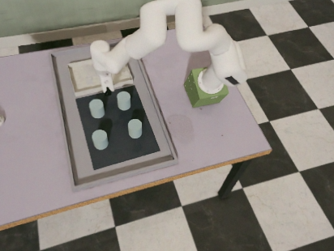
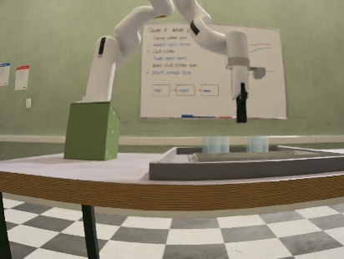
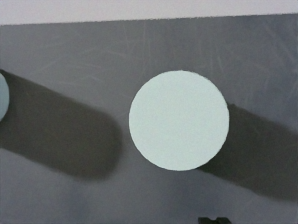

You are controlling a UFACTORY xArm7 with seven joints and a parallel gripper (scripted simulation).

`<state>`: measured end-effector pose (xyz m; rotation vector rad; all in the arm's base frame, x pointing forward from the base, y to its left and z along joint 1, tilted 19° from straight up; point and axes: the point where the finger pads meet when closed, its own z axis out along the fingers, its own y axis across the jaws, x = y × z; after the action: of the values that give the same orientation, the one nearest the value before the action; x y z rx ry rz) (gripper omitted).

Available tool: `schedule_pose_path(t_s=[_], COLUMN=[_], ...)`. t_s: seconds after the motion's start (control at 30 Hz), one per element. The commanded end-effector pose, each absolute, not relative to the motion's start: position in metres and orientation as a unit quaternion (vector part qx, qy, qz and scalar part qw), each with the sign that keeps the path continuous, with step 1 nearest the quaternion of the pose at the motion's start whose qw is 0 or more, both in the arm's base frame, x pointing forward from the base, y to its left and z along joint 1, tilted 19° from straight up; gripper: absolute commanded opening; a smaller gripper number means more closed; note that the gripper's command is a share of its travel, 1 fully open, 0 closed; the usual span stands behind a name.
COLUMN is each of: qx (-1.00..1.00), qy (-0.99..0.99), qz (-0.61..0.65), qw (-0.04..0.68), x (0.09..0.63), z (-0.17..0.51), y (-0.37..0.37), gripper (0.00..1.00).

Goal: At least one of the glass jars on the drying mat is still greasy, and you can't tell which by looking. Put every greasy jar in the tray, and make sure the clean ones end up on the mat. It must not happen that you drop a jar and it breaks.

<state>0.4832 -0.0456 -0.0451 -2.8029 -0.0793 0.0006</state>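
Four pale glass jars stand upright on the dark drying mat [image 1: 117, 151] [image 3: 65, 45]: back left [image 1: 96, 108] [image 3: 179, 120], back right [image 1: 123, 100], front right [image 1: 134, 129] and front left [image 1: 100, 139] in the top view. Part of the front-left jar [image 3: 3, 96] shows at the wrist view's left edge. They look alike; no grease shows. The cream tray [image 1: 85, 91] [image 2: 259, 157] lies behind the mat; no jar is visible in it. My gripper [image 1: 108, 92] [image 2: 241, 121] [image 3: 215, 220] is shut and empty, above the jars' height, near the mat's tray-side edge.
A raised grey border [image 1: 68, 134] [image 2: 250, 170] surrounds the mat and tray. The arm stands on a green base block [image 1: 197, 94] [image 2: 88, 131] on the lilac table [image 1: 211, 134]. A small white object [image 1: 2, 118] is cut off at the top view's left edge.
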Motion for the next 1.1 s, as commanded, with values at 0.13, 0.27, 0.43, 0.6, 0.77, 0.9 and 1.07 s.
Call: schedule_pose_path(t_s=[0.13, 0.27, 0.43, 0.6, 0.77, 0.9, 1.07], qx=[-0.986, -0.986, -0.986, -0.986, -0.986, -0.986, -0.986], qy=[-0.028, -0.028, -0.028, -0.028, -0.028, -0.028, -0.028], qz=[-0.001, -0.001, -0.001, -0.001, -0.001, -0.001, -0.001], qw=[0.167, 0.167, 0.167, 0.167, 0.167, 0.167, 0.167], x=[0.478, 0.474, 0.467, 0.459, 0.451, 0.451, 0.451], z=[-0.018, -0.012, 0.001, 0.014, 0.028, 0.028, 0.01], y=[-0.021, -0.005, 0.033, 0.071, 0.109, 0.109, 0.115], gripper=[0.0, 0.0, 0.0, 0.0, 0.0, 0.0, 0.0])
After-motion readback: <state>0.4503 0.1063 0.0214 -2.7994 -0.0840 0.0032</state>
